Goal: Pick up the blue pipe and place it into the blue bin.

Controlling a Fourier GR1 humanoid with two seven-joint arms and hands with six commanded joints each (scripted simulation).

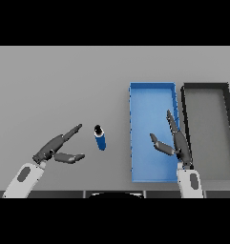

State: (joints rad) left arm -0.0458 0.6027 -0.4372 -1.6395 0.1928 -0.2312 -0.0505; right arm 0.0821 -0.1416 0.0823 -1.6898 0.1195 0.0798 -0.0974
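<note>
Blue pipe (100, 138) stands on the counter (59, 81), between the left hand (57, 148) and the blue bin (152, 95). Right hand (176, 143) hovers over the bin. Both hands' fingers released, grasping nothing.

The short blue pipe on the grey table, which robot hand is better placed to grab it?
Left. The left robot hand lies open just beside the short blue pipe, fingers pointing toward it. The right robot hand hovers over the blue rectangular bin, farther from the pipe.
</note>
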